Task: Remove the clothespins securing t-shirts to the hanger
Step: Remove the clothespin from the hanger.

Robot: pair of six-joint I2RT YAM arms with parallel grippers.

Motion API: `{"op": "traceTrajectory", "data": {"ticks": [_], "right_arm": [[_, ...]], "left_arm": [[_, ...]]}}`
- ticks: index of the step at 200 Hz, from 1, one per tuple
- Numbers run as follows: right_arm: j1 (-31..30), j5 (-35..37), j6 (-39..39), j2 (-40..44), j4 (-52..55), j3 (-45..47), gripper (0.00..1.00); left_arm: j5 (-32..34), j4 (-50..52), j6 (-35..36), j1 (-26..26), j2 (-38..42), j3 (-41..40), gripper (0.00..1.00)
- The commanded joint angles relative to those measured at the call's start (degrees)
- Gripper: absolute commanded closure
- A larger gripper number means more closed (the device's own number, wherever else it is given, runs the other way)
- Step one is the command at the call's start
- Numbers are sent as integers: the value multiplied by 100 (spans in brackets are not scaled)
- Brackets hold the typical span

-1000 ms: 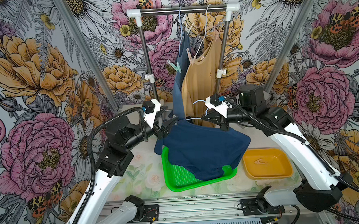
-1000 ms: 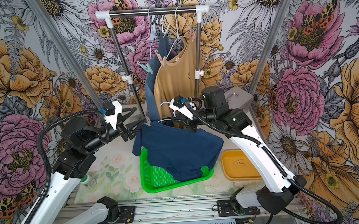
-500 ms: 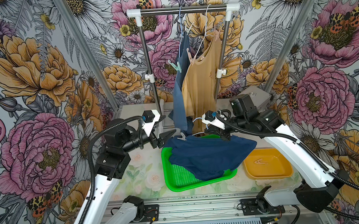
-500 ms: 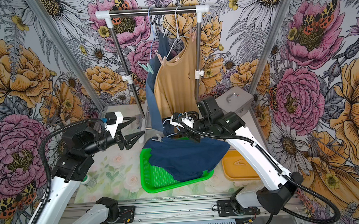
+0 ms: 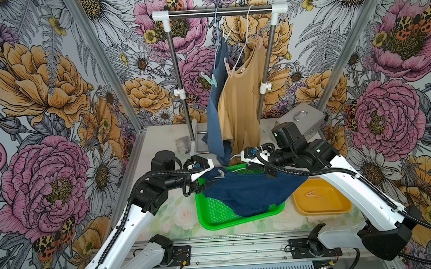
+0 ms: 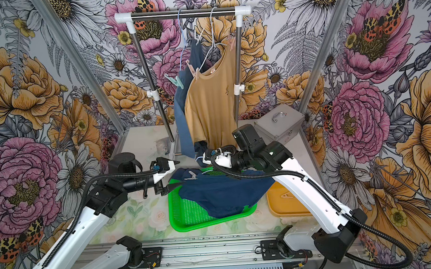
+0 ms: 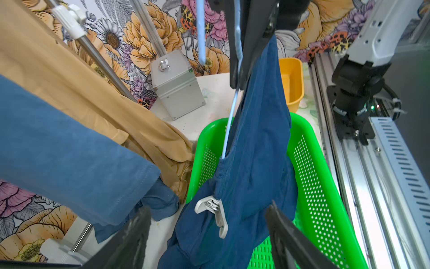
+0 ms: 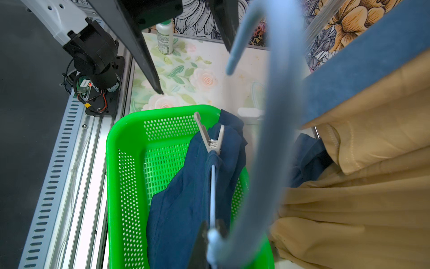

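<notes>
Clothespin (image 7: 213,212) on navy shirt (image 7: 256,151) faces the spread left claw (image 6: 181,172); right claw (image 8: 212,233) pinches the hanger (image 8: 212,186).

I find both arms sound: left arm (image 5: 128,228) and right arm (image 5: 364,195) have white shells, black joint housings and black ribbed conduit (image 5: 160,172). Fingers (image 7: 130,240) black, tapered. Blue connector (image 5: 254,150) at each wrist. Black bases (image 5: 164,246) at six o'clock.

Floral wallpaper walls (image 5: 42,86); aluminium corner posts (image 5: 99,57); pale rose-print tabletop (image 5: 178,218); silver case (image 5: 310,125) at back; even light
</notes>
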State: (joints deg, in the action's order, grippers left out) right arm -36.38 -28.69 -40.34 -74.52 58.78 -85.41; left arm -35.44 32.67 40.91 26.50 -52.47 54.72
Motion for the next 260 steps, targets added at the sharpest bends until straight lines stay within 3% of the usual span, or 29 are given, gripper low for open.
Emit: {"op": "traceTrajectory", "data": {"ticks": [1,89,157,224,260], "right_arm": [[-86,174,-188,158,60,33,100],[-185,167,-255,279,107,147,100],[-194,94,-255,245,107,112,100],[-199,83,-247,193,116,33,100],[-203,100,-251,184,116,46,100]], "left_arm": [[662,345,659,269,-337,8,21],[640,393,1025,420,-1033,57,29],[456,393,1008,525,-1278,222,50],[425,390,927,560,-1358,253,53],[406,391,870,567,-1352,287,67]]}}
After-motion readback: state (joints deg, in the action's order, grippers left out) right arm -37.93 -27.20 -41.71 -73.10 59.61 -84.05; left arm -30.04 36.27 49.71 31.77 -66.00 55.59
